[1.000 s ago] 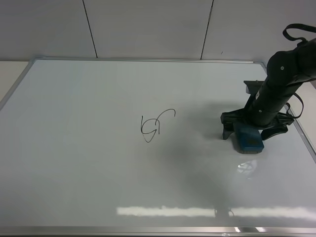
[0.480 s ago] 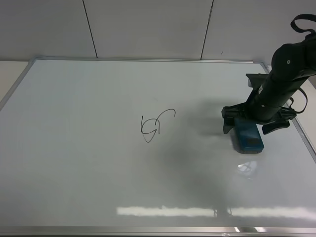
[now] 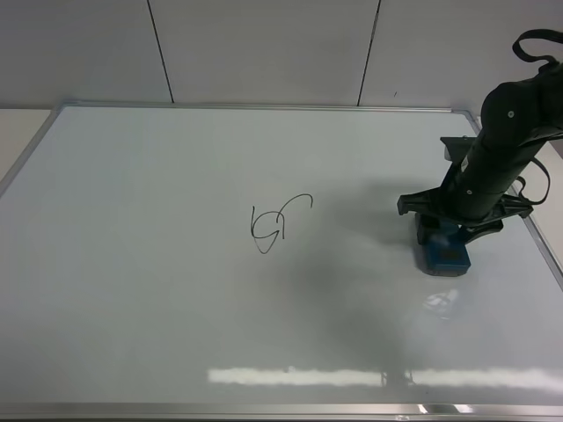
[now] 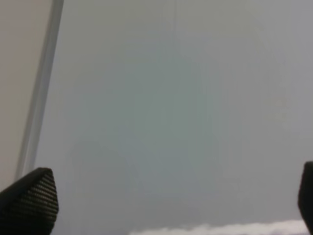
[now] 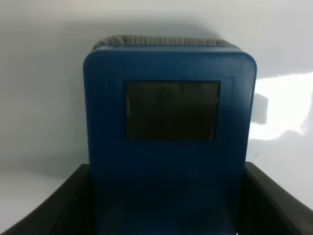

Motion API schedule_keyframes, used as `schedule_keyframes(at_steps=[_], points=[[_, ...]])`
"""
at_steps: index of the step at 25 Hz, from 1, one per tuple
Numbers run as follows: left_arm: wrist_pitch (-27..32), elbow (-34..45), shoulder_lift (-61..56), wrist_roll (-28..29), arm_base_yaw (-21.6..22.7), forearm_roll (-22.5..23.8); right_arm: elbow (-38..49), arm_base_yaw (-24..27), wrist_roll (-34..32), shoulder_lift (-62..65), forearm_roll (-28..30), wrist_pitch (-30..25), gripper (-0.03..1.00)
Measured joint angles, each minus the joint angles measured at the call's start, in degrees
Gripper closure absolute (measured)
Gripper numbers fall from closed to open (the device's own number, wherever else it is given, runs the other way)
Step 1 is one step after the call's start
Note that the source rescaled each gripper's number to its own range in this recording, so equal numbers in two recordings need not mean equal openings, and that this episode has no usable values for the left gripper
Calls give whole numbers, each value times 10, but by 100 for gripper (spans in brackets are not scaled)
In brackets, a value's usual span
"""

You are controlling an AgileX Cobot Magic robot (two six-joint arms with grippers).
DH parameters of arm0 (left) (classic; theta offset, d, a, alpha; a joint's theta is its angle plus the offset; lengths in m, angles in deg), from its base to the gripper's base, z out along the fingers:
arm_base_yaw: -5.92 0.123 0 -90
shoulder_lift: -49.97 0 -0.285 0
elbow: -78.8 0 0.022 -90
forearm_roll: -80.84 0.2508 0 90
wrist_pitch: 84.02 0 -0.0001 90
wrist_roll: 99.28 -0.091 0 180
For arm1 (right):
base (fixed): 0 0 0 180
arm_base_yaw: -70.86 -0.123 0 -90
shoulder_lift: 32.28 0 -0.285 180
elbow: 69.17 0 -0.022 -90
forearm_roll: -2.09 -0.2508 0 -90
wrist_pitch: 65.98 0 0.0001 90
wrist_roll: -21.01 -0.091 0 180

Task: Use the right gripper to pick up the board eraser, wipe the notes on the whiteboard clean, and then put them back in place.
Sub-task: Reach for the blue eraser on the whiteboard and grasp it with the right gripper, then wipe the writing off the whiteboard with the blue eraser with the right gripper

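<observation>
The whiteboard fills most of the exterior high view. The notes, a looped black scribble, are near its middle. The board eraser, a teal-blue block, lies flat on the board near the right edge. My right gripper is down over the eraser's far end, with its jaws against the eraser's two long sides. In the right wrist view the eraser fills the space between the two fingers of the right gripper. My left gripper is open over bare board and shows only in the left wrist view.
The silver frame runs just right of the eraser, with pale table beyond it. A grey panelled wall stands behind the board. The left wrist view shows the board's frame.
The right gripper has risen slightly over the eraser and its fingers have closed in from a wide spread onto the eraser's sides. The eraser and notes have not moved.
</observation>
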Motion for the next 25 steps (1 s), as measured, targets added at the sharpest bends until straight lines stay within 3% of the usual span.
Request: schedule_keyframes(at_steps=[9, 12, 19, 25], points=[[0, 0, 0, 0, 0, 0, -3, 0, 0, 1, 14, -21, 92], [0, 0, 0, 0, 0, 0, -27, -6, 6, 10, 17, -63, 92], [0, 0, 0, 0, 0, 0, -128, -52, 45, 34, 18, -162, 92], [0, 0, 0, 0, 0, 0, -214, -113, 84, 34, 19, -185, 92]])
